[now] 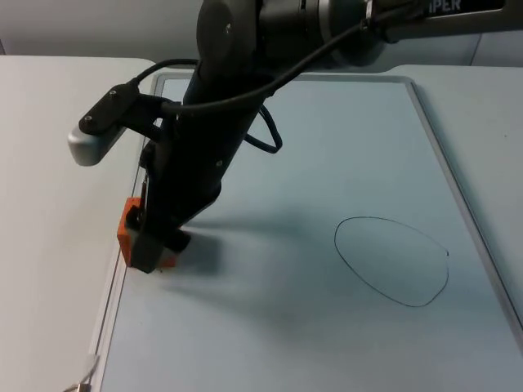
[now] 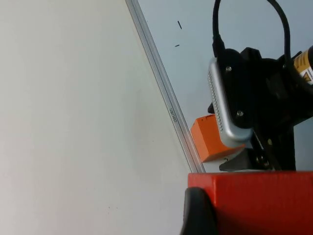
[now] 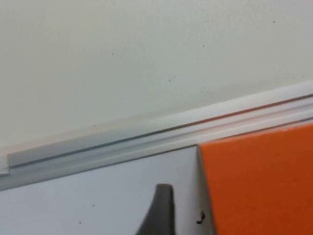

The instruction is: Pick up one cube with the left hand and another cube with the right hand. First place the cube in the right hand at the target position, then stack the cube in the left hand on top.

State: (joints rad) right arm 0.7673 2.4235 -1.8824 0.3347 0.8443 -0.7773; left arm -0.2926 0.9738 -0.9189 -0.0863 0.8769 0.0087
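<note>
— Where is the right gripper (image 1: 151, 249)?
— Low at the left rim of the pale blue board (image 1: 327, 327) on the worktop (image 1: 49, 163), its fingers astride the orange cube (image 1: 128, 222); whether they press it, I cannot tell.
— And the left gripper (image 2: 195, 215)?
— Closed on a red cube (image 2: 254, 200), high above the worktop.
— The target?
— The drawn oval (image 1: 392, 261), well apart.

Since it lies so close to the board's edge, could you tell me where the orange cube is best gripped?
Take the orange cube from straight above, by the two side faces crosswise to the board's raised rim: it sits against that rim, leaving no finger room there. The right gripper stands over it, open; the left gripper holds a red cube high up.
</note>
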